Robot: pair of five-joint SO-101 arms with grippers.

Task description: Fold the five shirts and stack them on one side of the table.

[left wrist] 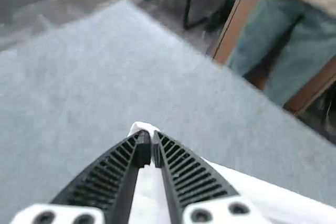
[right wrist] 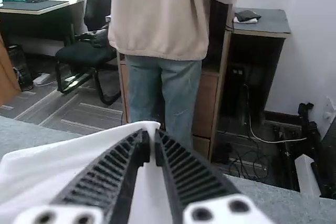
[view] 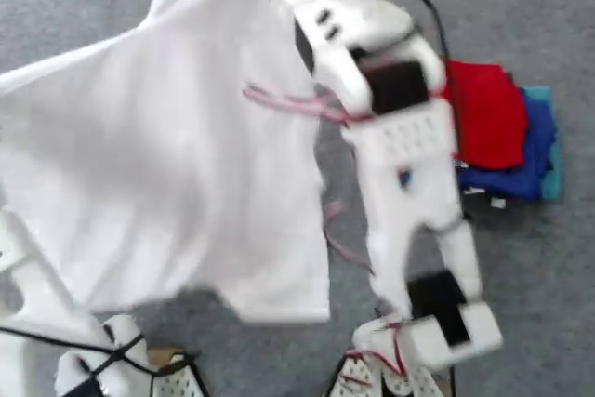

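Our left gripper (left wrist: 148,144) and right gripper (right wrist: 150,139) each clamp an edge of the soft white shirt (view: 158,165) between ribbed jaws, above the grey felt-covered table (view: 539,267). A folded stack (view: 502,127), red, blue, teal, lies apart.

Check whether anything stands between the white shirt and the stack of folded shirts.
Yes: in the high view an arm lies between the white shirt and the stack of folded shirts. The left gripper and right gripper are each shut on the shirt itself.
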